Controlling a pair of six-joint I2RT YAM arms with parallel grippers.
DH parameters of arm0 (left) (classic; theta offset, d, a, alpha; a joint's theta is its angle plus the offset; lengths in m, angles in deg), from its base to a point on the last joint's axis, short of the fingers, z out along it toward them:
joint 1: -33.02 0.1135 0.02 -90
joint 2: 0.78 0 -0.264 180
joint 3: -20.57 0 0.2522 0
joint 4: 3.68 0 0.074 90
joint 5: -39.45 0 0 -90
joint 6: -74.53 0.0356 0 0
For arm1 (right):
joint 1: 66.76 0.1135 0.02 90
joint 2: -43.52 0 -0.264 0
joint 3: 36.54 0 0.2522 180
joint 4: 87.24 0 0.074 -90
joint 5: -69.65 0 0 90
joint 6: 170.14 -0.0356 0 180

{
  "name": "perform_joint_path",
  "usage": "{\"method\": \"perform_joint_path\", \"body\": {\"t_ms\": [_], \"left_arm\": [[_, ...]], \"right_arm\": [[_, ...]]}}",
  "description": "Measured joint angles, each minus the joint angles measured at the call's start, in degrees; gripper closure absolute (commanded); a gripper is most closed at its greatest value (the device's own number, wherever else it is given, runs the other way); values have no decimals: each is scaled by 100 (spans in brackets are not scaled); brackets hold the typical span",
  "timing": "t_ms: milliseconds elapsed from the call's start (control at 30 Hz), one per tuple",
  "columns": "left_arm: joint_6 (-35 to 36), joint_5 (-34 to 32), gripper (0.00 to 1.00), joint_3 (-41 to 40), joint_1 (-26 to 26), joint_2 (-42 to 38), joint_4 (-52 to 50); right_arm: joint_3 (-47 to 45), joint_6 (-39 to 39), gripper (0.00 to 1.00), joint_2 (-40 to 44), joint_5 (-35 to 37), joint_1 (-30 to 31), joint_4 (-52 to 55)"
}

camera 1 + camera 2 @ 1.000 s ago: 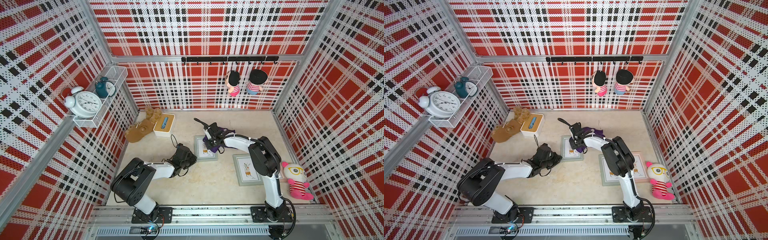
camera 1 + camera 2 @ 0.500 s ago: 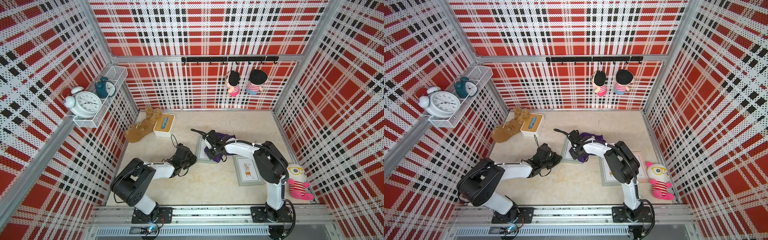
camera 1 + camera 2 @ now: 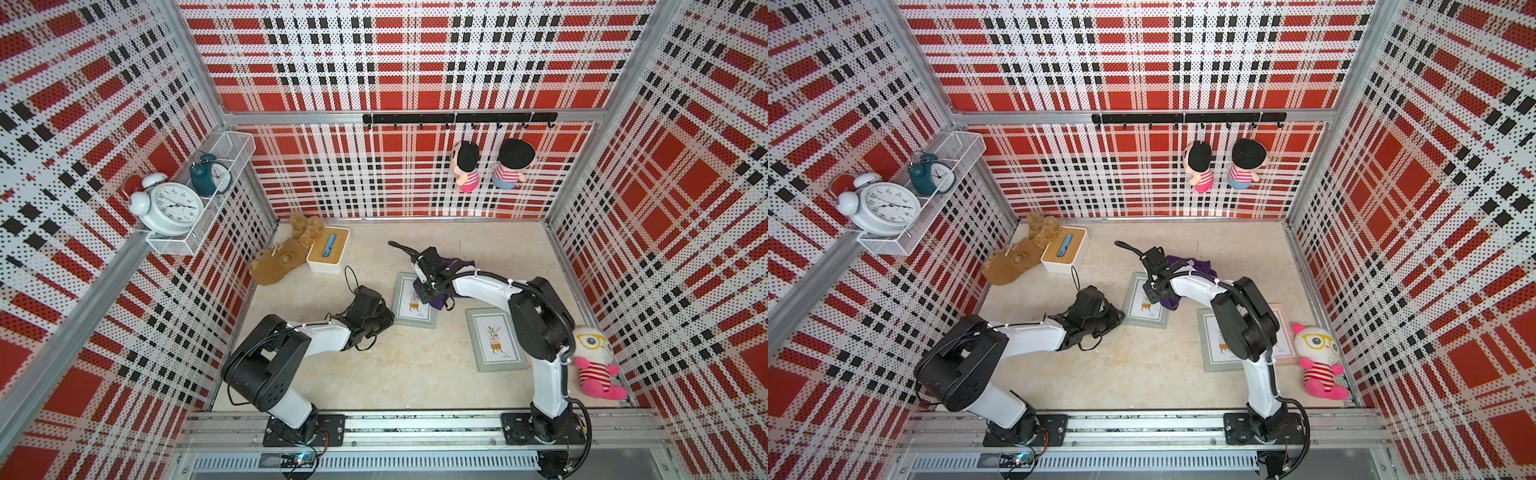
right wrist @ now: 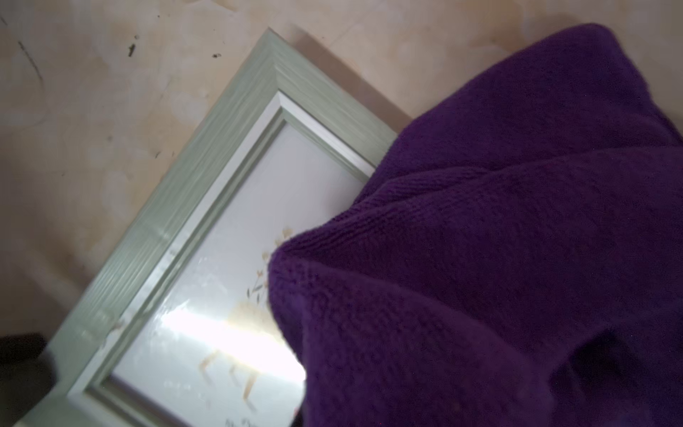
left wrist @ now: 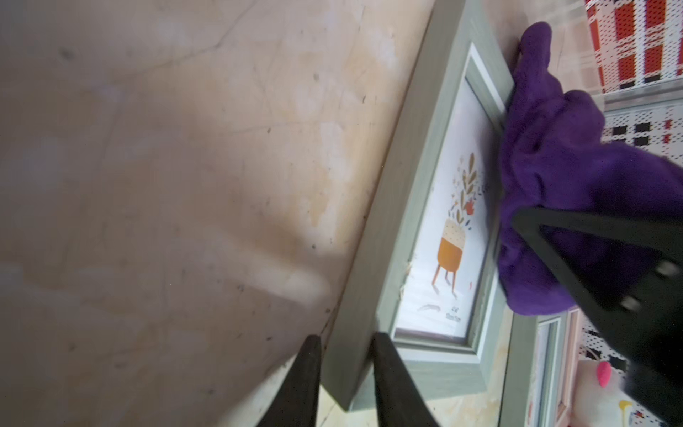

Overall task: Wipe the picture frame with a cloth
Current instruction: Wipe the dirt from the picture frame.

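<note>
A grey-green picture frame [image 3: 409,311] [image 3: 1143,312] with a plant print lies flat on the table. My right gripper [image 3: 428,290] [image 3: 1153,291] presses down on its right half, shut on the deep purple cloth [image 3: 439,302] [image 3: 1170,303]. In the right wrist view the cloth [image 4: 480,240] hides the jaws and covers much of the frame's [image 4: 177,207] glass. My left gripper [image 3: 384,322] [image 3: 1117,318] sits at the frame's near left corner. In the left wrist view its fingers [image 5: 345,355] stand close on either side of that corner [image 5: 406,185]; whether they press it does not show.
A second grey frame [image 3: 494,340] lies to the right, under my right arm. A white and pink plush [image 3: 594,361] sits at the right wall. A tissue box [image 3: 328,249] and a brown plush [image 3: 278,262] are at the back left. A shelf with clocks [image 3: 187,199] hangs on the left wall.
My right gripper has slid the cloth along the frame toward the near side and back. The left arm has stayed in place at the frame's corner.
</note>
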Motion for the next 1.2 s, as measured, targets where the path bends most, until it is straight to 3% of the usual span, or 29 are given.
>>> {"method": "perform_joint_path", "body": {"t_ms": [133,367,633,1033,1200], "left_arm": [[243,70,49,525,2,0,-415],[732,11,49,1084,111,332,-481],[929,-22,63,1222,136,881,-691],[776,-109,80,1163,-26,964,-352],[549,-258,83,1054,-120,1036,-57]], "right_arm": [[-184,-393,100,612,-83,35,367],[-573,-1381,100,625,-409,286,612],[-393,-2120,100,66,-636,356,533],[588,-1982,100,-680,0,42,706],[398,-2044,100,-632,212,114,439]]}}
